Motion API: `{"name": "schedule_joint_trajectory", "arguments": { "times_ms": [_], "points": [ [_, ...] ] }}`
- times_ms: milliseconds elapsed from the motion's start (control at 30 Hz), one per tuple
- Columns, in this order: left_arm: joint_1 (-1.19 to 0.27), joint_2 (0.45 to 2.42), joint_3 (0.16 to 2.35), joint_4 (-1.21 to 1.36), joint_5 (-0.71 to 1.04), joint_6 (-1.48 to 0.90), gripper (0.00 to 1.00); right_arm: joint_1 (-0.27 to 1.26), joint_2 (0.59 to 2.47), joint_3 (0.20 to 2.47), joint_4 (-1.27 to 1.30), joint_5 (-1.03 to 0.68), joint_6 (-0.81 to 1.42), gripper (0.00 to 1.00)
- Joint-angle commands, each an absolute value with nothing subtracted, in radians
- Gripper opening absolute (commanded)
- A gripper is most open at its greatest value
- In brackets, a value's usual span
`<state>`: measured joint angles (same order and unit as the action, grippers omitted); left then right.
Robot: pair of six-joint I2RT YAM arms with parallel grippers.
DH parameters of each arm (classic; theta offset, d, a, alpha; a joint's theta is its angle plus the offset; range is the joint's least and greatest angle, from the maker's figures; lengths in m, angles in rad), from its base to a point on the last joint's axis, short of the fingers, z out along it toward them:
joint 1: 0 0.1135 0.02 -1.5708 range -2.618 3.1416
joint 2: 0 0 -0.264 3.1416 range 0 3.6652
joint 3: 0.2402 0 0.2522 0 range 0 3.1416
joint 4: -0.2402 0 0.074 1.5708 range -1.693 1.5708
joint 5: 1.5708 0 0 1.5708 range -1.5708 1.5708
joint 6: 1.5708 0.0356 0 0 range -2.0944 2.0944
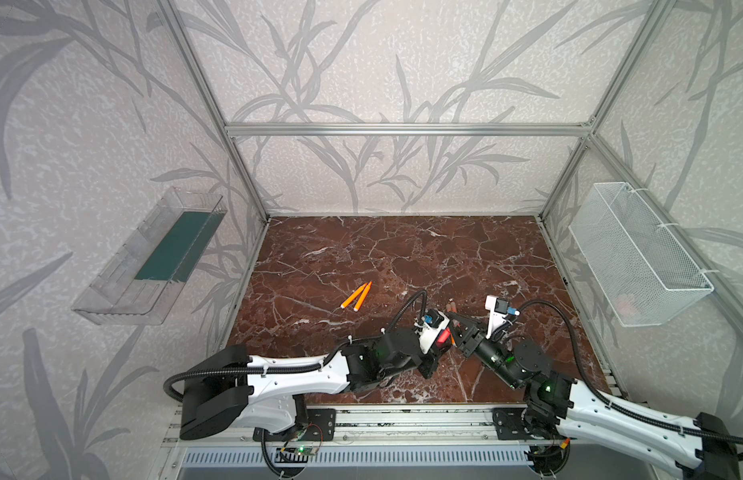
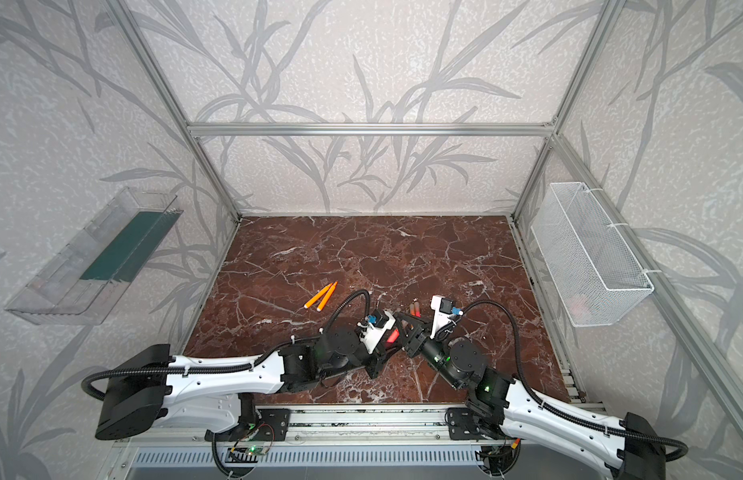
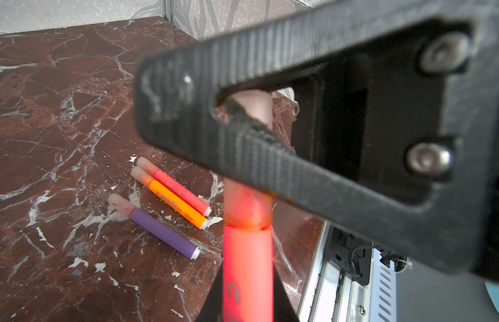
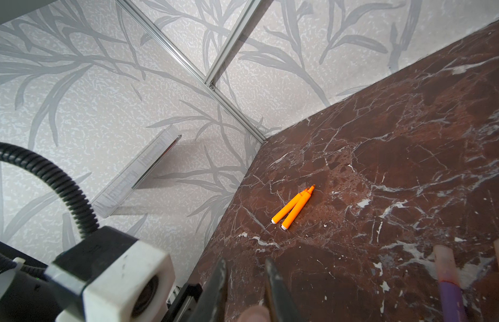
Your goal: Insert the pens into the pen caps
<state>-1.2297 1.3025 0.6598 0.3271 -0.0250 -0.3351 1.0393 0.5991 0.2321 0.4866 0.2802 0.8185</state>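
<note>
My left gripper (image 3: 247, 295) is shut on a red-pink pen (image 3: 247, 264), also visible in both top views (image 1: 443, 336) (image 2: 392, 334). A translucent pinkish pen cap (image 3: 247, 206) sits over its tip. My right gripper (image 4: 245, 264) (image 1: 456, 321) meets it from the right, jaws narrow with that cap (image 4: 254, 315) between them. Two uncapped orange pens (image 1: 357, 296) (image 4: 293, 206) lie side by side left of centre. A pink pen (image 3: 181, 189), an orange pen (image 3: 173, 200) and a purple pen (image 3: 162, 231), each wearing a cap, lie just beyond the grippers.
The brown marble table (image 1: 403, 257) is walled on three sides. A clear plastic bin (image 1: 149, 257) hangs on the left wall and a white mesh basket (image 1: 640, 257) on the right wall. A metal rail (image 1: 403, 419) runs along the front edge.
</note>
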Motion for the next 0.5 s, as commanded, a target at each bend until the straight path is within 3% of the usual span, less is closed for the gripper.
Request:
{"name": "schedule_joint_trajectory", "arguments": {
  "times_ms": [0, 467],
  "points": [
    [-1.236, 1.307, 0.684, 0.319, -0.032, -0.317, 0.0, 1.034, 0.606, 0.277, 0.519, 0.285, 0.815, 0.24],
    [-1.241, 1.295, 0.666, 0.324, -0.037, -0.308, 0.0, 1.005, 0.595, 0.272, 0.515, 0.287, 0.823, 0.23]
  ]
}}
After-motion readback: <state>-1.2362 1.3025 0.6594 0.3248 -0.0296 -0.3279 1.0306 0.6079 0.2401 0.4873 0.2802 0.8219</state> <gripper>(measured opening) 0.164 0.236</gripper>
